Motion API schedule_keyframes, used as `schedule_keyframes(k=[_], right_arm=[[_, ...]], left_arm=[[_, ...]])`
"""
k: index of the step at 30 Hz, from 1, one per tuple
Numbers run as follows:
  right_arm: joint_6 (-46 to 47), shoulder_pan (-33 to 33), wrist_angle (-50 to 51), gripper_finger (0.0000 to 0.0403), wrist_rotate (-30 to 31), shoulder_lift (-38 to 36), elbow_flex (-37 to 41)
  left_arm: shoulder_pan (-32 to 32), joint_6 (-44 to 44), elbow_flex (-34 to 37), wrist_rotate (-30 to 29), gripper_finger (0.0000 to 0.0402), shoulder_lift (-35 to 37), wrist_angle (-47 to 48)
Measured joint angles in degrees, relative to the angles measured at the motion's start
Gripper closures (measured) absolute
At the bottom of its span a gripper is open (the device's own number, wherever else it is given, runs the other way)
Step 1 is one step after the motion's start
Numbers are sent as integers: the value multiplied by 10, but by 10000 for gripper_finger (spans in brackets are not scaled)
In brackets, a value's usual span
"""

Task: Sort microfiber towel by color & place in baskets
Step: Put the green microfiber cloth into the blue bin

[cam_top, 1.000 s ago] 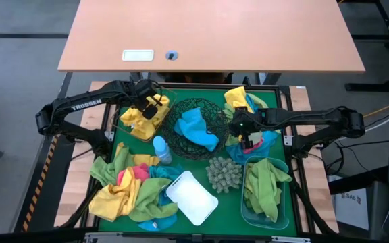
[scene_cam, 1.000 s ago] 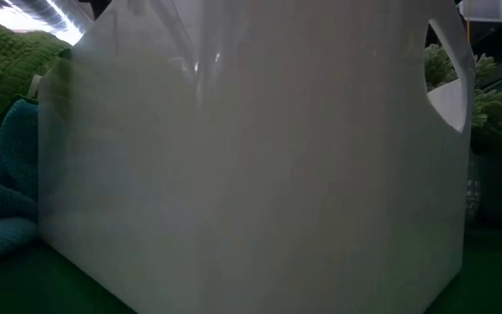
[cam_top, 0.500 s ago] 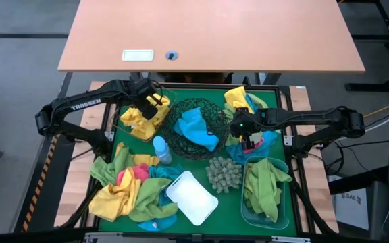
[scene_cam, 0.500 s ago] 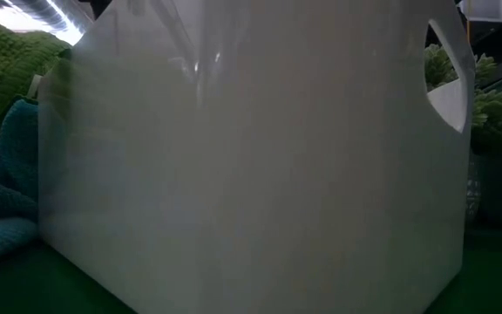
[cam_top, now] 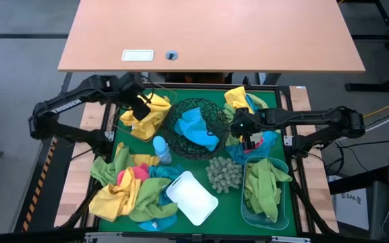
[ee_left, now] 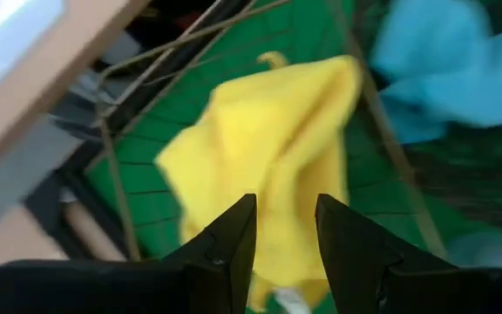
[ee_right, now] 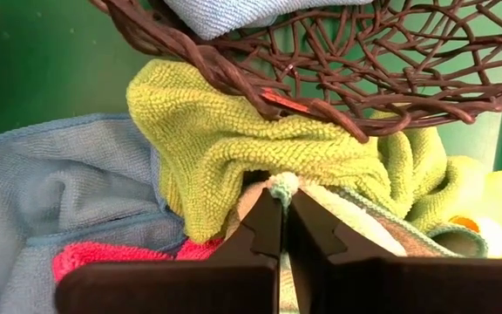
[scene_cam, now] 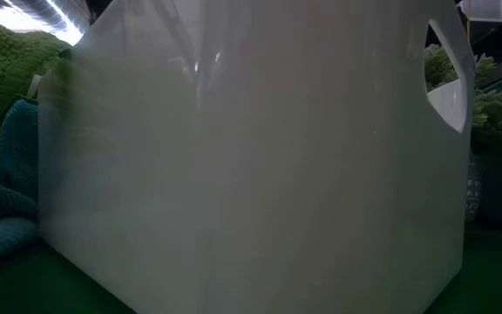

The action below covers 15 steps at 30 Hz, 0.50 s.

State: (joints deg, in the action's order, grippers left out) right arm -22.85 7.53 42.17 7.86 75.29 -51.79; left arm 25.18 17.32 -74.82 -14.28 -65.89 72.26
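Two arms work. Left gripper [cam_top: 141, 106] hangs open over the yellow towels [cam_top: 147, 116] in the wire basket [ee_left: 111, 153], holding nothing. Right gripper [ee_right: 282, 234] is pinched shut on a green towel [ee_right: 260, 144] by the black mesh bowl [cam_top: 196, 128]. Risk: towel sits partly under the bowl, so pulling may drag it & tip the blue towel [cam_top: 198, 126] out.

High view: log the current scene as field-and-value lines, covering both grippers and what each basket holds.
left gripper: open, above the yellow towels in the wire basket
right gripper: shut on a lime green towel beside the black mesh bowl
black mesh bowl: blue towel
translucent blue tub: green towels
white tub: no towels visible
unsorted pile: front left of mat
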Motion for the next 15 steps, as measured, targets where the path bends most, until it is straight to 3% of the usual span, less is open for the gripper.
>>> schedule_keyframes(k=[6,15], right_arm=[[0,0,14,400,1,-1,-8],[9,0,155,401,1,-1,-129]], left_arm=[[-18,35,-18,99,286,19,-22],[-69,48,-18,108,286,16,-117]])
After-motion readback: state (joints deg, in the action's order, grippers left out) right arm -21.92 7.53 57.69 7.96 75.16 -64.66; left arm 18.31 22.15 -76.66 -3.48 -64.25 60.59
